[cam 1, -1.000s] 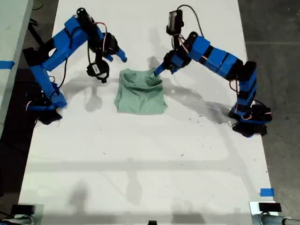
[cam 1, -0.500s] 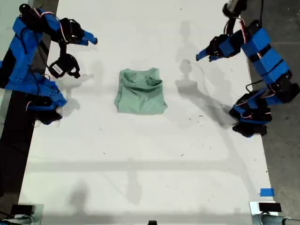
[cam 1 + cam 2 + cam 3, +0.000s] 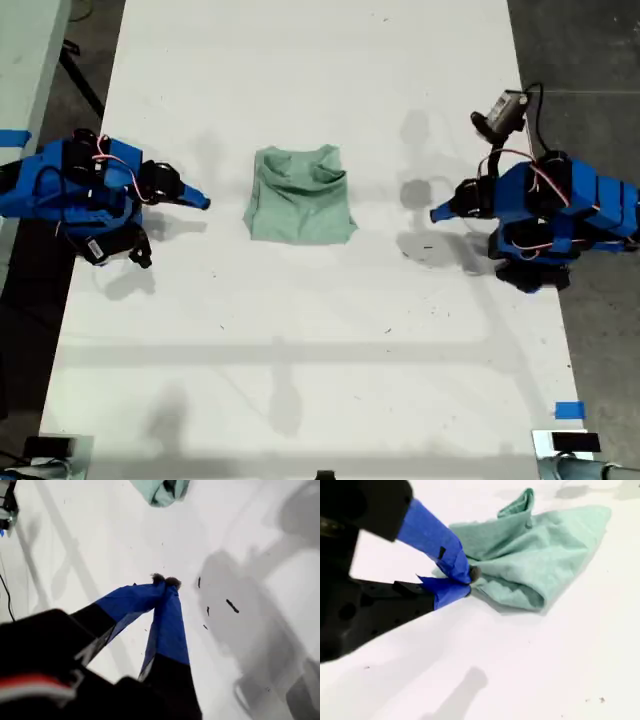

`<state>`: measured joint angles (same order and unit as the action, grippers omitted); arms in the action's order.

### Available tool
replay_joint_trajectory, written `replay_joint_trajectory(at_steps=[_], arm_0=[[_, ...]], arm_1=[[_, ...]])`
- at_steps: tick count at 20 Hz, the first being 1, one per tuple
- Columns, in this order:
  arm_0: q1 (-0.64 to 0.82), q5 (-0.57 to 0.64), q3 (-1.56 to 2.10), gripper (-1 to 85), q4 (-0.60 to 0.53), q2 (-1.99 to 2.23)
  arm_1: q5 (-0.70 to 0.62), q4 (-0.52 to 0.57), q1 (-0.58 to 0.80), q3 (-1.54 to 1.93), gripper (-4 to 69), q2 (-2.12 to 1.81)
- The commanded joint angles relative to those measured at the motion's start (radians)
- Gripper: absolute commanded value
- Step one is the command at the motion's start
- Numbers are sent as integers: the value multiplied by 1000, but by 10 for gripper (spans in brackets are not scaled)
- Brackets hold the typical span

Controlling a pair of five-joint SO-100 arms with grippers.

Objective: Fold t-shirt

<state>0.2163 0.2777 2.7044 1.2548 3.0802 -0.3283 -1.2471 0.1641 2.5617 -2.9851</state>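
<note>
One white table [image 3: 320, 380] takes up nearly all of the exterior view. On it, near the middle, lies the t-shirt [image 3: 300, 195], a pale mint-green piece already gathered into a compact, roughly square packet. The neck end is bunched and a little rumpled along the far edge.

My two arms crouch low at either side of it. My first gripper [image 3: 437, 213] is at the exterior view's right, well apart from the cloth, its blue jaws pressed together on nothing. My second gripper [image 3: 202, 202] is at the exterior view's left, near the shirt's edge but not touching it. It is likewise closed and empty.

I judge the folding to be done, or very nearly. With neither claw on the fabric, the step in hand looks like standing clear. If anything is left, the next move calls for smoothing that rumpled neck edge, which would need one claw spread and brought in low.

No container is in view. A few dark specks [image 3: 231, 605] dot the table by my first gripper.
</note>
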Motion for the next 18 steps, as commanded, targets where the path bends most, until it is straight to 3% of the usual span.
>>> replay_joint_trajectory(at_steps=[1,3,6,12,18], arm_0=[[-20,-46,152,0,17,207],[5,-37,207,0,64,318],[0,-48,322,0,40,333],[37,-40,324,0,69,331],[34,-40,325,0,74,331]], arm_1=[[25,186,-60,63,-8,31],[-25,354,-64,-11,-8,264],[-137,523,-48,-287,-8,686],[-311,548,-28,-968,-8,1367],[-371,753,-5,-1152,-8,1672]])
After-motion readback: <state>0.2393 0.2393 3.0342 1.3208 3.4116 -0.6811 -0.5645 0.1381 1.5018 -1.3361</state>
